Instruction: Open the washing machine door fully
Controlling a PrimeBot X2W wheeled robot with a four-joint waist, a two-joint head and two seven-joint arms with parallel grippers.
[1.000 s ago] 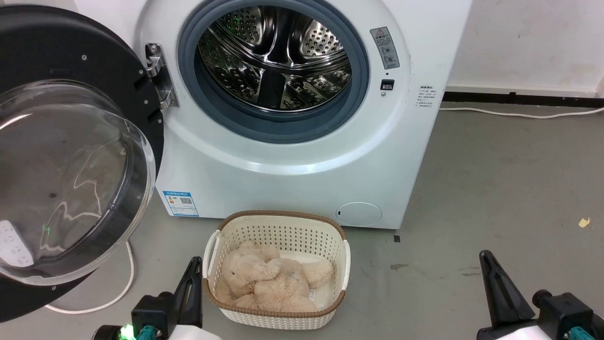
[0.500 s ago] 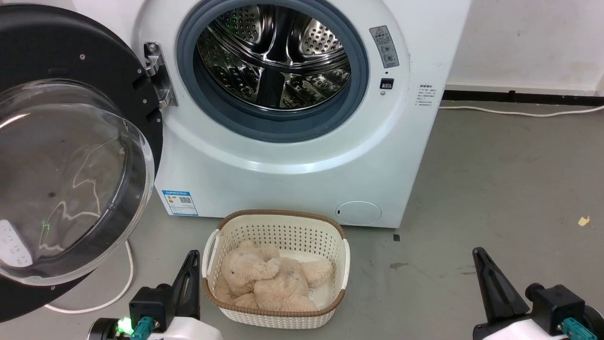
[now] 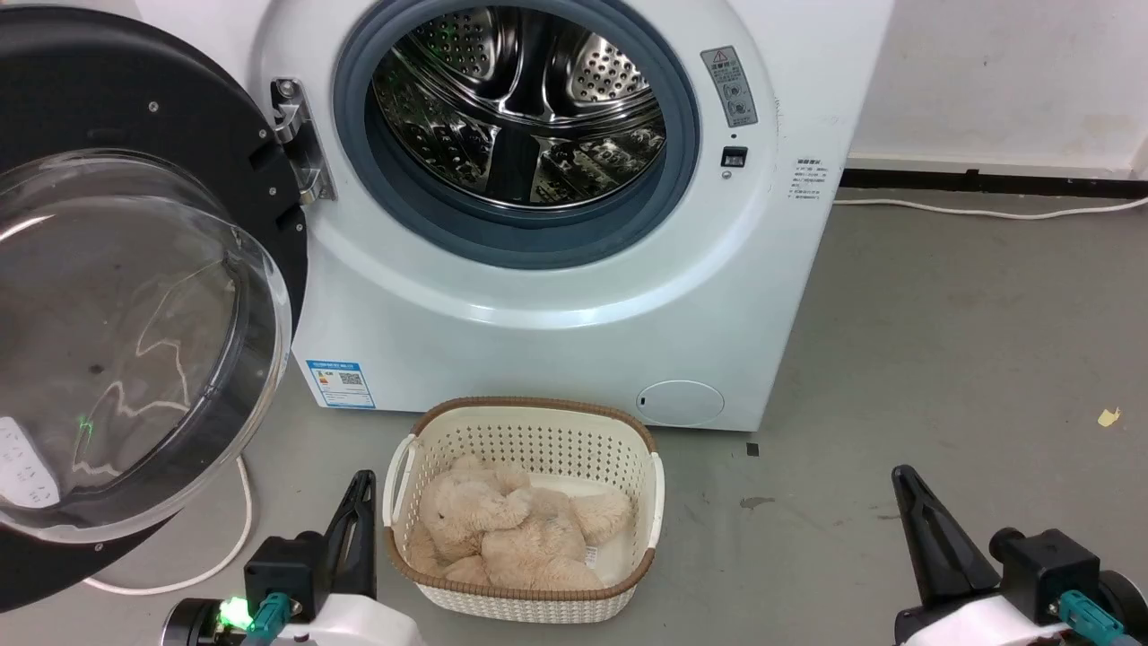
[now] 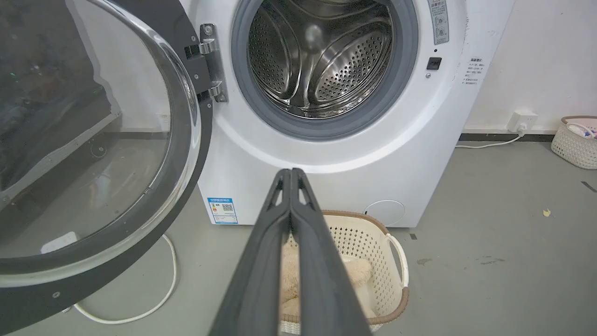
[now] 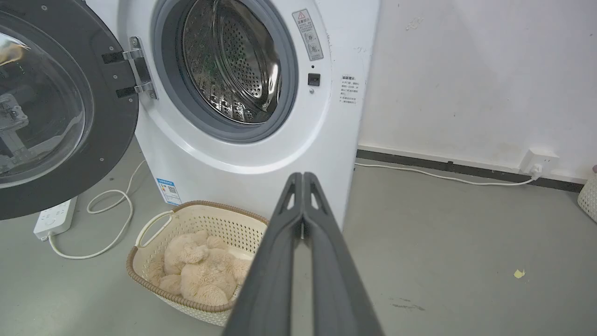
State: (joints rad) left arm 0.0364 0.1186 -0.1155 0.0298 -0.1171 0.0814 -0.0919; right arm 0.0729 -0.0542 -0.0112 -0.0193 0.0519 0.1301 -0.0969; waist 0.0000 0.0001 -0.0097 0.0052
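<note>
Before washer [image 3: 538, 341]: basket [image 3: 538, 405], plush toy [image 3: 511, 538] inside. Door [image 3: 134, 81] swung open at washer's left. Left gripper [image 3: 361, 484], right gripper [image 3: 904, 484] short of washer, fingers together on each.

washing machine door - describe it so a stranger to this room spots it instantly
Find the boxy white front-loading washing machine. A silver metal hinge on its front carries the washing machine door, swung wide open. It is the big round black-rimmed disc with a clear bulging glass bowl, unlike the fixed grey rubber-ringed steel drum opening beside it.
</note>
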